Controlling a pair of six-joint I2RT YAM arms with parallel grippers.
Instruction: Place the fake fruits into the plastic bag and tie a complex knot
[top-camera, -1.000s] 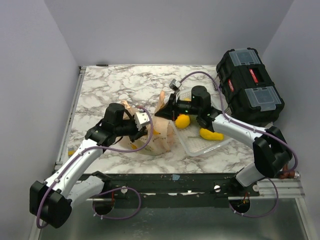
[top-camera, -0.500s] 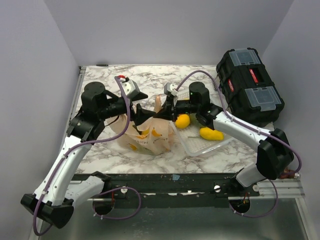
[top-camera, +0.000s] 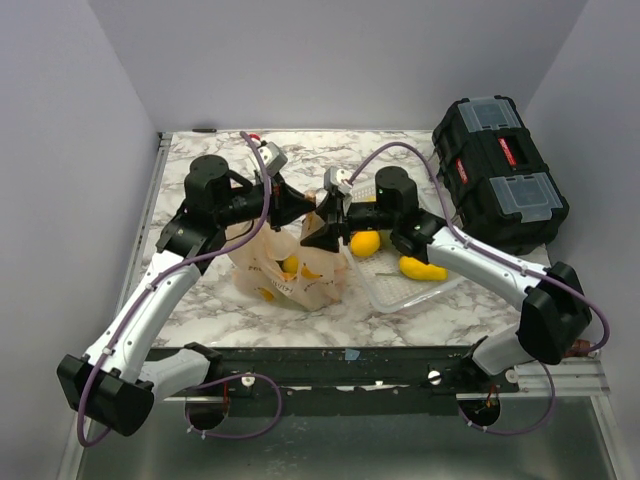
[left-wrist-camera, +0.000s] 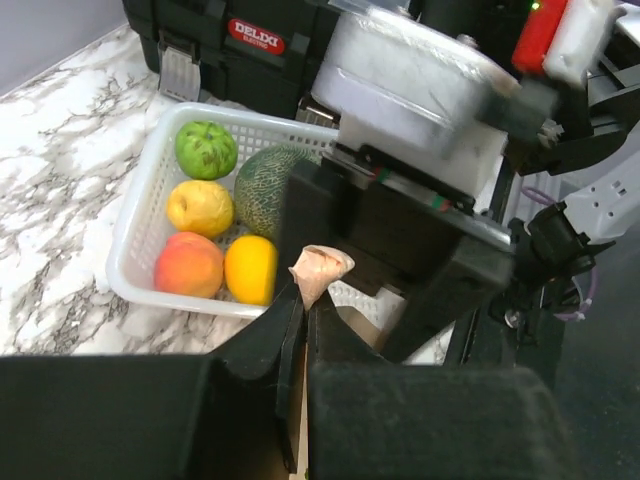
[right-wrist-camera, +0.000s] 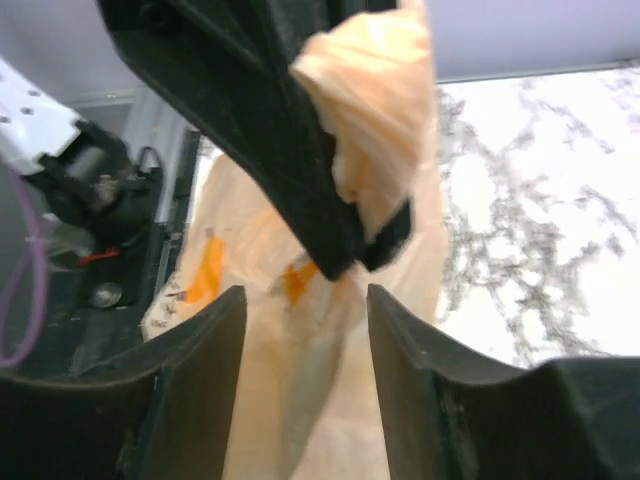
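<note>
On the marbled surface (top-camera: 195, 165), the left gripper (left-wrist-camera: 300, 300) has its jaws clenched on a twisted handle strip (left-wrist-camera: 320, 267) of the plastic bag (top-camera: 280, 275). The bag sits upright near the middle of the surface, thin, crinkled and pale orange, and yellow fruit pictures show on its wall in the top view. Just right of it, the right gripper (right-wrist-camera: 300, 310) faces the left one with its jaws released and standing apart. Only its wrist view shows the bag's body in that gap. Further right lies the white basket (left-wrist-camera: 135, 215). The top view shows yellow pieces there. The left wrist view adds a green fruit (left-wrist-camera: 206, 150), a melon (left-wrist-camera: 262, 180), a yellow fruit (left-wrist-camera: 200, 206), a peach (left-wrist-camera: 188, 265) and an orange (left-wrist-camera: 250, 268). A black toolbox (top-camera: 500, 170) stands at the far right.
</note>
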